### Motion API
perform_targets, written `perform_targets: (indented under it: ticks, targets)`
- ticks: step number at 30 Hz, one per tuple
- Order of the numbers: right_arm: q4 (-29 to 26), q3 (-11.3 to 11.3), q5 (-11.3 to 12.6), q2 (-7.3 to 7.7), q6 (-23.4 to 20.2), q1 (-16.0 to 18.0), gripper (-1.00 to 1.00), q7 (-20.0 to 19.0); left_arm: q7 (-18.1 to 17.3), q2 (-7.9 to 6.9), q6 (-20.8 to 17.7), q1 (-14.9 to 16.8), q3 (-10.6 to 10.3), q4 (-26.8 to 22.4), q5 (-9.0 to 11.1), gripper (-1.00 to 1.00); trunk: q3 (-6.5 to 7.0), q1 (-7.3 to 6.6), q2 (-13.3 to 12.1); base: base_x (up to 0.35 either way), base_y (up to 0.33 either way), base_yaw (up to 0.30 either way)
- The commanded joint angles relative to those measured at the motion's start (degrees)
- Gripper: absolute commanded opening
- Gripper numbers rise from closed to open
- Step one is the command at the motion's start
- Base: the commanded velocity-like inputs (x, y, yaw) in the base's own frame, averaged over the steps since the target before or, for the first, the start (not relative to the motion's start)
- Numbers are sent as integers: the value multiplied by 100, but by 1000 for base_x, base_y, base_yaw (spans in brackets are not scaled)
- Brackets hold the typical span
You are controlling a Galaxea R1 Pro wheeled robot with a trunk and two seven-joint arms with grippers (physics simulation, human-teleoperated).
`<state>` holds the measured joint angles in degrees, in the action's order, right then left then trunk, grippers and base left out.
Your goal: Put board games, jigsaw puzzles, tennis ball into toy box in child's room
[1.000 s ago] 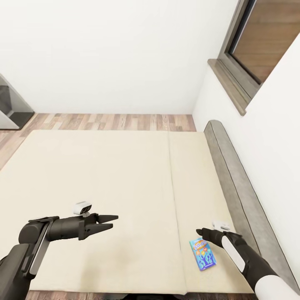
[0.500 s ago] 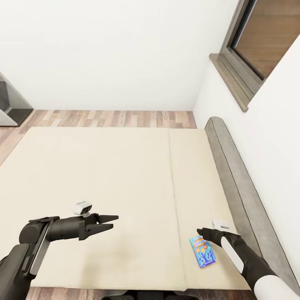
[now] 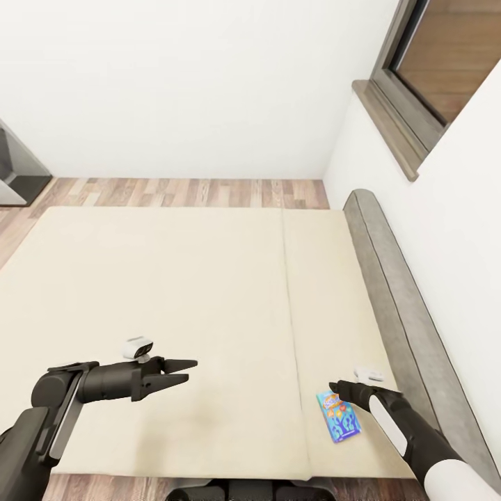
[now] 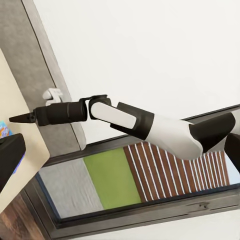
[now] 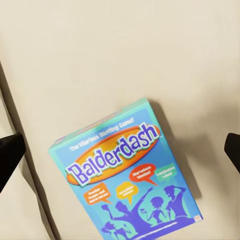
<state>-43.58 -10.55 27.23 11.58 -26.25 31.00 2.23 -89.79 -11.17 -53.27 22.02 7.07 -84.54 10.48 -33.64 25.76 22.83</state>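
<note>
A small blue board game [image 3: 341, 417], printed "Balderdash", lies flat on the bed [image 3: 174, 278] near its front right corner, right of the seam. My right gripper [image 3: 336, 385] hovers just over the box's far end. In the right wrist view the box [image 5: 125, 175] lies between the two dark fingertips [image 5: 9, 152], which stand wide apart, so that gripper [image 5: 120, 150] is open and holds nothing. My left gripper [image 3: 191, 370] hangs open over bare mattress to the left, well away from the box. The toy box, table and other toys are out of view.
A padded grey headboard [image 3: 396, 292] runs along the bed's right side under a wood-framed window [image 3: 417, 83]. Wood plank floor [image 3: 195, 195] and a white wall lie beyond the bed. A dark grey piece of furniture [image 3: 14, 174] shows at the left edge.
The whole view has shifted: the bed and box sit a little higher in the picture and more floor shows at the bottom. Both arms keep the same pose, both grippers open.
</note>
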Motion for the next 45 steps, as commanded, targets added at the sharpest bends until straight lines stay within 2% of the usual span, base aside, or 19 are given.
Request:
perform_targets:
  ticks: [1, 27, 34, 45]
  targets:
    - [-9, -22, 33, 6, -21, 3, 100, 23, -21, -1, -61, 1, 1, -2, -3, 100, -17, 3, 9, 0, 0, 0]
    - [27, 31, 77, -20, -18, 7, 100, 27, -21, 15, -60, 3, -33, -1, -3, 100, -259, 3, 9, 0, 0, 0]
    - [78, 28, 60, -92, -32, 61, 100, 27, -21, 1, -60, 4, -5, -2, -3, 100, -325, 3, 9, 0, 0, 0]
    - [86, 19, 41, -111, -74, 250, 100, 16, -21, -7, -60, 3, 7, -1, -3, 100, -427, 3, 9, 0, 0, 0]
